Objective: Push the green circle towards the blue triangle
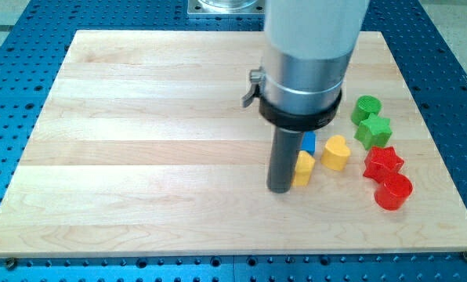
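The green circle (367,107) stands near the board's right edge, just above a green star (373,130). A blue block (308,142), mostly hidden behind my rod, shows as a small blue patch; its shape cannot be made out. My tip (280,189) rests on the board at the view's lower middle-right, touching the left side of a yellow block (303,168). The tip is left of and below the green circle, well apart from it.
A yellow heart (336,152) lies right of the blue block. A red star (383,162) and a red cylinder (392,192) sit below the green star. The wooden board (139,141) lies on a blue perforated table (6,55).
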Robot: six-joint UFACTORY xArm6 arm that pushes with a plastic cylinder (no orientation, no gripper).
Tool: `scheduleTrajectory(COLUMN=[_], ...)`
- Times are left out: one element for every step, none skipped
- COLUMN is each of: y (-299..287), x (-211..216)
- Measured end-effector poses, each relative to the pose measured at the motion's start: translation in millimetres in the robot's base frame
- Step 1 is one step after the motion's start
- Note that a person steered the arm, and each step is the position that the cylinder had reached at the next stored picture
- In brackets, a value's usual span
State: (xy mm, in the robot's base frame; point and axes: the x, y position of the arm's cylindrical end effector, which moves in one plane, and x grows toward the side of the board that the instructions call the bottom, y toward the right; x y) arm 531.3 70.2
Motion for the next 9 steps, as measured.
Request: scheduleTrajectory(y=[-13,-27,-21,-7,-6,-10,-9,31,115], x=[-1,-11,-14,-35,-74,-92,-128,-174,-208])
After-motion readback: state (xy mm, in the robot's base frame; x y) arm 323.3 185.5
